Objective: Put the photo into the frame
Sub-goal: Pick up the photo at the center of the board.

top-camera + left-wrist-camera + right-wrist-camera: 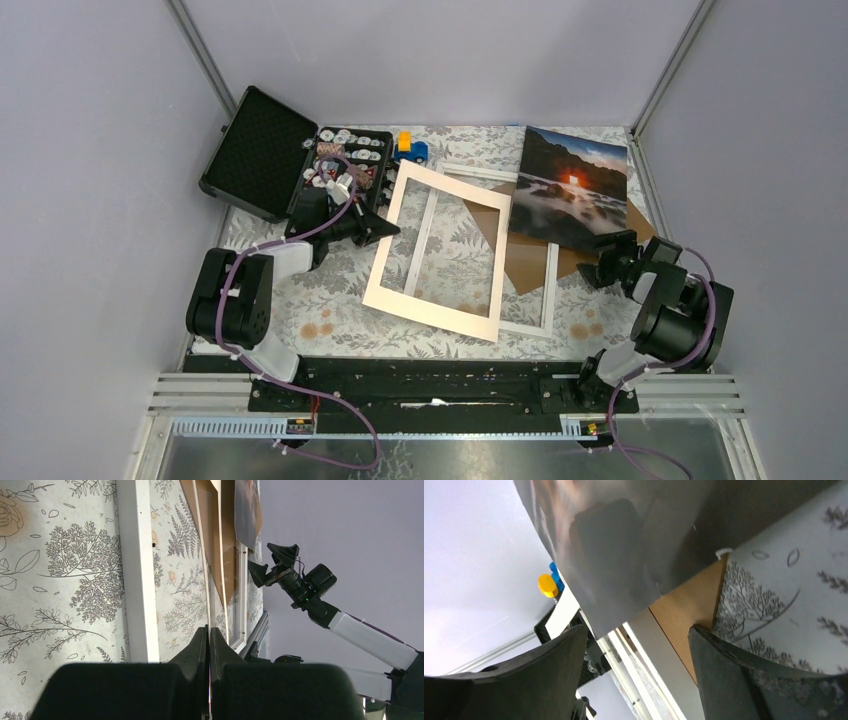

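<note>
The photo (575, 185), a sunset print, lies tilted at the back right over a brown backing board (525, 262). Its printed face (624, 545) fills the top of the right wrist view, one corner pointing down just beyond my fingertips. My right gripper (597, 268) (639, 640) is open at that near corner, with nothing between its fingers. The white frame (548, 292) (135, 570) lies flat in the middle. A cream mat board (440, 250) slants over it. My left gripper (388, 228) (209, 629) is shut on the mat's left edge.
An open black case (265, 150) holding several small items stands at the back left. Beside it sits a blue and yellow toy (410, 148) (549, 582). Grey walls close in on three sides. The table carries a leaf-patterned cloth (330, 300).
</note>
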Controlling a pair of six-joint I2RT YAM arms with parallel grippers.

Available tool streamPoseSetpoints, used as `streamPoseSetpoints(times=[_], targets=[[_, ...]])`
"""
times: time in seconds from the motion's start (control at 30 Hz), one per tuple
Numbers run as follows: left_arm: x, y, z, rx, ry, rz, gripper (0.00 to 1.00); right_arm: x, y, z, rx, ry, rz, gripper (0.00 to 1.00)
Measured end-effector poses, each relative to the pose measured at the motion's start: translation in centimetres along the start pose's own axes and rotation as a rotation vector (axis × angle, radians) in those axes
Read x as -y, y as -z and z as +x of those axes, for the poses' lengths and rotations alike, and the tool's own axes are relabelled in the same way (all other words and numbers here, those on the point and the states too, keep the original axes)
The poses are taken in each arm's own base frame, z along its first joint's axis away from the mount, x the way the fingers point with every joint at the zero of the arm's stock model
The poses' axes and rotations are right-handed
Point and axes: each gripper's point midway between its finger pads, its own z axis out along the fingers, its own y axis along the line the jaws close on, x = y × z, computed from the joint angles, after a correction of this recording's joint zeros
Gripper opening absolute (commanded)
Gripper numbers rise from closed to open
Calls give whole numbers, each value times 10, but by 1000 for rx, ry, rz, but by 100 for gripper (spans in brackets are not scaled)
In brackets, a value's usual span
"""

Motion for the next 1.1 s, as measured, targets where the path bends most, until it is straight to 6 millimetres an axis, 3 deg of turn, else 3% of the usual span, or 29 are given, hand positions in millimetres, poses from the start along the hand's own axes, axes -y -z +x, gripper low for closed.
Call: streamPoseSetpoints(times=[0.13,0.47,0.57,0.73,0.83,0.93,1.03,1.1], targets=[[3,1,-1,4,0,9,0,-2,-10,-8,28,-14,-72,62],[7,0,1,2,-13,21,0,-13,-35,-28,52,-124,-229,50],[11,-3,5,-9,-20,29,0,-19,-39,-35,70,-134,-288,53],[17,-7,12,-21,-20,46,0,-30,-41,-47,121,-134,-407,48],[16,-8,15,-23,-11,43,0,-32,-45,-53,145,-138,-434,29],[15,-11,18,-22,0,35,0,-29,-49,-57,164,-155,-426,2],[18,-16,21,-27,0,42,0,-35,-47,-58,165,-163,-432,0],[17,-19,24,-33,9,40,0,-53,-38,-60,167,-150,-456,0]])
